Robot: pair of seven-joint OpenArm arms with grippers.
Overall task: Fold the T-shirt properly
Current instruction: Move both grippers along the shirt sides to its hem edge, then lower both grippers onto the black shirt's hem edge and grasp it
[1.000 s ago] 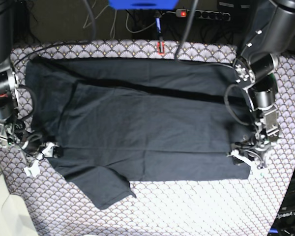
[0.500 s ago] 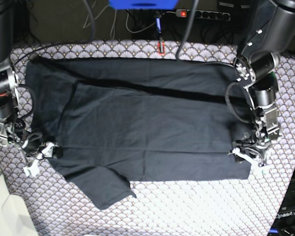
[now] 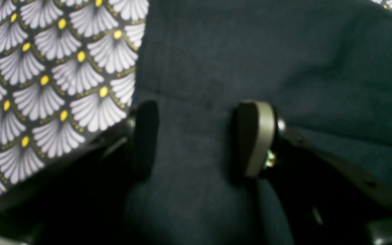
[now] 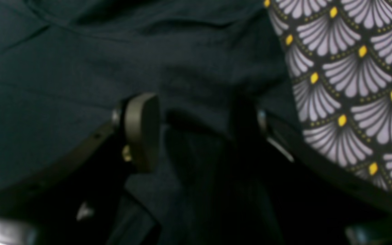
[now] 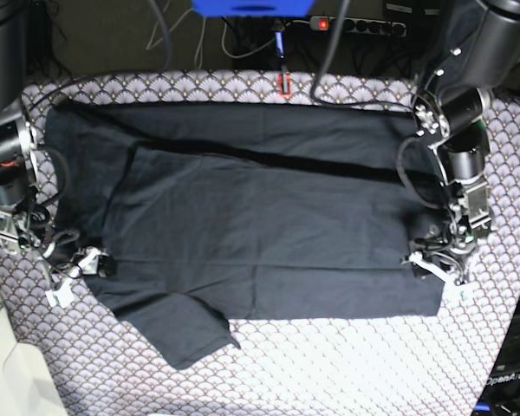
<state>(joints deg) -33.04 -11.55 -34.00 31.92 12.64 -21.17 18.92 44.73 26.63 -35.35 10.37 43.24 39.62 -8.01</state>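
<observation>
The dark T-shirt (image 5: 260, 217) lies spread on the scallop-patterned tablecloth (image 5: 347, 364), with its upper part folded down along a long crease and one sleeve sticking out at the front left. My left gripper (image 5: 438, 264) is low at the shirt's right edge. In the left wrist view it (image 3: 199, 139) is open, with shirt fabric (image 3: 284, 51) between its fingers (image 3: 254, 136). My right gripper (image 5: 80, 263) is low at the shirt's left edge. In the right wrist view it (image 4: 194, 129) is open over dark fabric (image 4: 80, 51).
A power strip (image 5: 364, 26) and cables lie behind the table. A small red item (image 5: 284, 84) sits at the back edge. A blue object (image 5: 251, 7) hangs at the top. The patterned cloth also shows in the left wrist view (image 3: 46, 68) and the right wrist view (image 4: 352, 68).
My left gripper has moved slightly toward the back along the shirt's right edge. My right gripper has shifted a little right, onto the shirt's left edge. The shirt lies the same.
</observation>
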